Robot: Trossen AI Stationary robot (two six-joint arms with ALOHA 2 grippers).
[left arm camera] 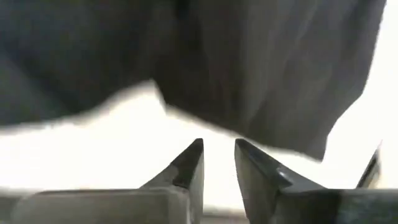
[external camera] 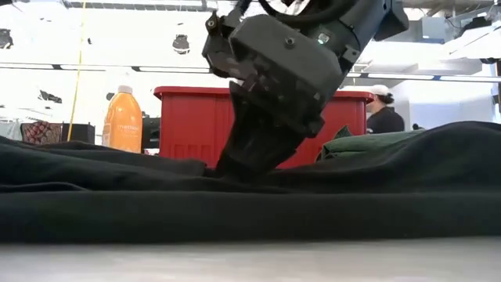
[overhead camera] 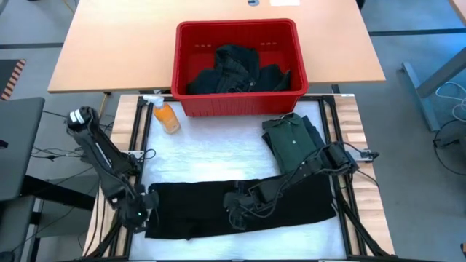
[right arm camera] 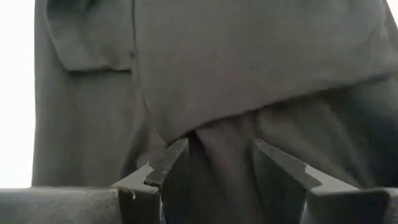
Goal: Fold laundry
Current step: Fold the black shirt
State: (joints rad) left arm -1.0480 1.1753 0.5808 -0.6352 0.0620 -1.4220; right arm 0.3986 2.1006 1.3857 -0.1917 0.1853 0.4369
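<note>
In the low view the black garment (external camera: 250,196) fills the foreground and hides the fingertips of the right hand (external camera: 249,168), so the contact itself is masked there; the left wrist view is blurred, and the pile inside the red basket (overhead camera: 191,44) is too dark to sort into separate pieces. The black garment (overhead camera: 240,207) lies spread in a long, wrinkled band across the near part of the white mat (overhead camera: 211,156) on the bench; a pocket with a button shows on it in the right wrist view. A folded dark green collared shirt (overhead camera: 291,138) lies just beyond its right end, below the basket, and more dark cloth (overhead camera: 237,69) sits heaped in the basket. The right hand (overhead camera: 240,207) rests on the middle of the black garment, its fingers (right arm camera: 168,165) apart with a raised fold of cloth standing between them, possibly pinched, though the fold does not clearly touch both pads. The left hand (overhead camera: 142,211) sits at the garment's left edge; its fingers (left arm camera: 189,162) stand slightly apart over bare mat, with the cloth's edge just ahead and nothing between them. An orange bottle (overhead camera: 166,116) stands beside the basket's left corner.
</note>
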